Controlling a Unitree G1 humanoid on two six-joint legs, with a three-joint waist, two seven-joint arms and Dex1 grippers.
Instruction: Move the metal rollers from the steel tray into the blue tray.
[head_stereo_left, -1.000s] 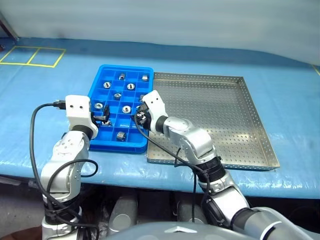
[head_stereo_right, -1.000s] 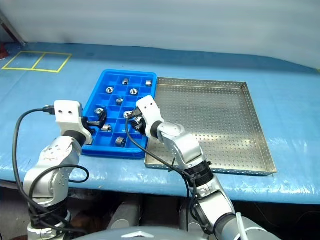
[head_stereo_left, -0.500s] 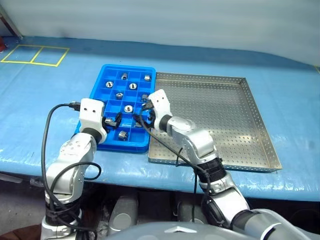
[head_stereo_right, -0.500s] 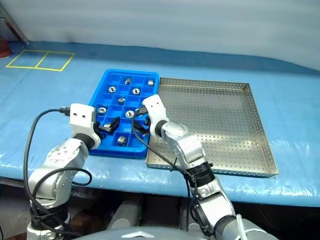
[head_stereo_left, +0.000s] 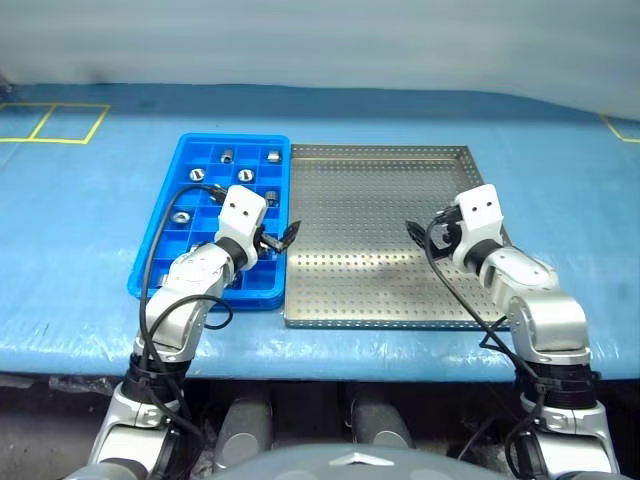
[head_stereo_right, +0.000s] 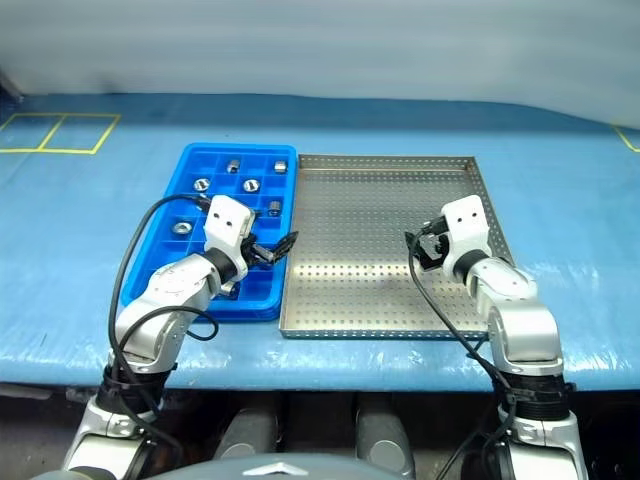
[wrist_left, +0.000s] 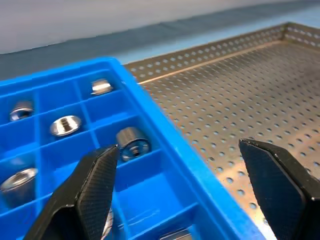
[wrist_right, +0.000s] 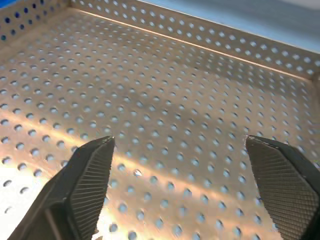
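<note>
Blue table cover (head_stereo_left: 80, 220): spread across the whole work surface, with yellow line markings (head_stereo_left: 45, 122) at the upper left of the head view

Blue tray (head_stereo_left: 160, 255): left of centre in the head view, long side running away from the robot, its right wall just beside the steel tray's left rim; split into small square compartments

Steel tray (head_stereo_left: 380, 200): centre of the head view, perforated floor bare and shiny, low rim all round; in the right wrist view its floor (wrist_right: 165, 100) carries nothing between the fingers

Metal rollers: several lie in the blue tray, one to a compartment
- two in the far row (head_stereo_left: 227, 155) and (head_stereo_left: 272, 156)
- two in the next row (head_stereo_left: 197, 175) and (head_stereo_left: 246, 176)
- one further toward the near left (head_stereo_left: 181, 216)
- left wrist view gives close sight of one on its side (wrist_left: 132, 141) in a compartment next to the tray's right wall, with others behind it (wrist_left: 65, 125)

Left gripper (head_stereo_left: 282, 238): over the near right part of the blue tray, tips reaching toward the seam between the two trays; fingers (wrist_left: 95, 185) spread wide apart, nothing between them

Right gripper (head_stereo_left: 425, 236): over the right part of the steel tray, near its right rim, well apart from the left gripper; fingers (wrist_right: 87, 175) spread wide apart, nothing between them, only bare perforated metal beyond
</note>
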